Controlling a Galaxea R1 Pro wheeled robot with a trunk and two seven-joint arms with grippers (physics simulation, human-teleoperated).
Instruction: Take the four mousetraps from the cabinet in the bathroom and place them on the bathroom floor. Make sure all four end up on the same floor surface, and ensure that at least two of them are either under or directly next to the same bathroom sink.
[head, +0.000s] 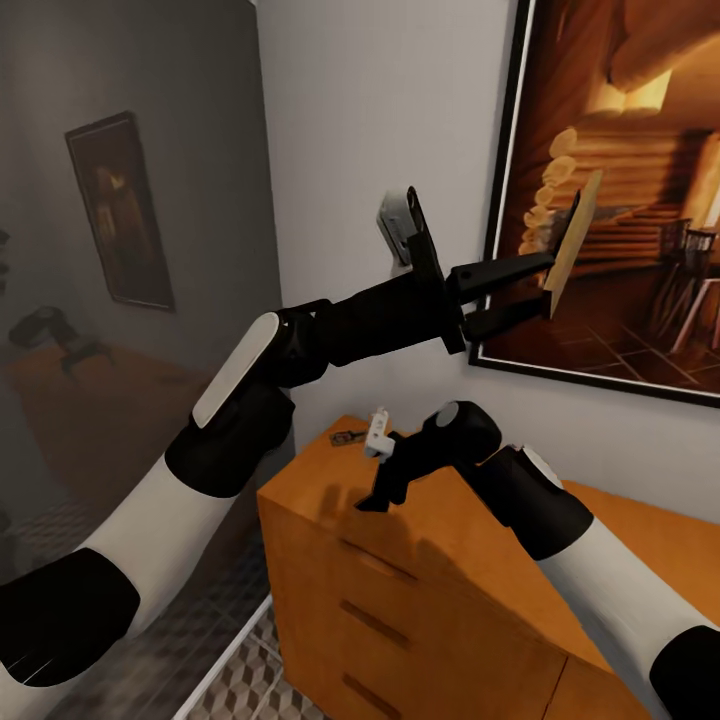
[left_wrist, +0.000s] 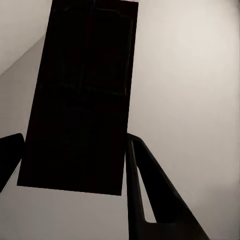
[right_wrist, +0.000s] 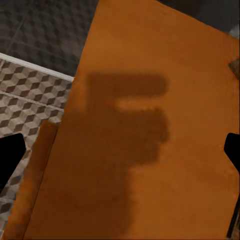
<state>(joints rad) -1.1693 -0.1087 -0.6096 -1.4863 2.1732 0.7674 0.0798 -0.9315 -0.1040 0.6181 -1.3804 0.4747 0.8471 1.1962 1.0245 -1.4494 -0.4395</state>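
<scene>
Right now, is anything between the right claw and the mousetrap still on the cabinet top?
Nothing visible: the open right claw hovers above the cabinet, and the mousetrap lies beyond it across bare wood.

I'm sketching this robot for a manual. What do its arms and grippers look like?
Both arms alternate glossy white rounded shells with black joint sections. The left gripper has two slim black fingers behind a grey-and-black camera block. The right gripper is black too, with a small white block.

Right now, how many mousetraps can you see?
2. One mousetrap is held in the left tool, raised before the painting. Another lies on the cabinet top's far corner. Others may be hidden.
</scene>
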